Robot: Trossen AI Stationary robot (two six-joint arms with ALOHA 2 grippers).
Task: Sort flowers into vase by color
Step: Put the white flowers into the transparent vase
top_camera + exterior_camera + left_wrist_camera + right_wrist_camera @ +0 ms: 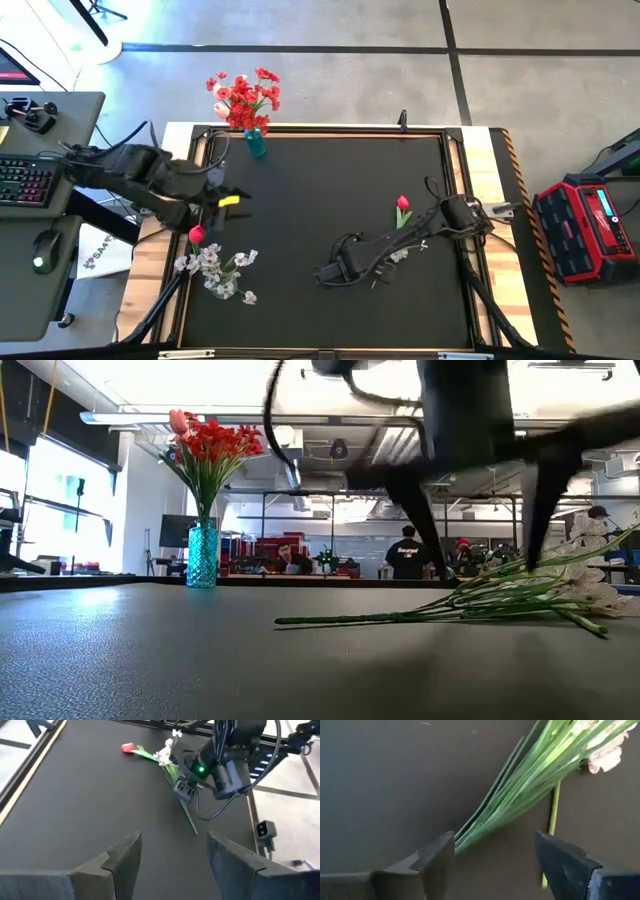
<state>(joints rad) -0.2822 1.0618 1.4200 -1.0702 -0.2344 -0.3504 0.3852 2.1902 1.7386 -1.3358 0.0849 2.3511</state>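
- Fingers (pixel 440 857) of your right gripper (pixel 495 862) are spreading wide, holding nothing, hovering just over the green stems (pixel 520 795) lying on the mat (pixel 320 200).
- Your left gripper (pixel 172 857) is waiting at the mat's left side, also gaping wide and empty.
- White sprays (pixel 215 268) with a red bud (pixel 196 234) are lying front-left.
- Red blooms (pixel 243 95) are standing in the blue vase (pixel 256 142) at the far edge.

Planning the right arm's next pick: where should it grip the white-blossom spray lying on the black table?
Grip the bundled green stems of the white-blossom spray, away from the blossoms, coming straight down. The spray lies flat on the table, stems gathered narrow. The right end effector, open, already straddles them.
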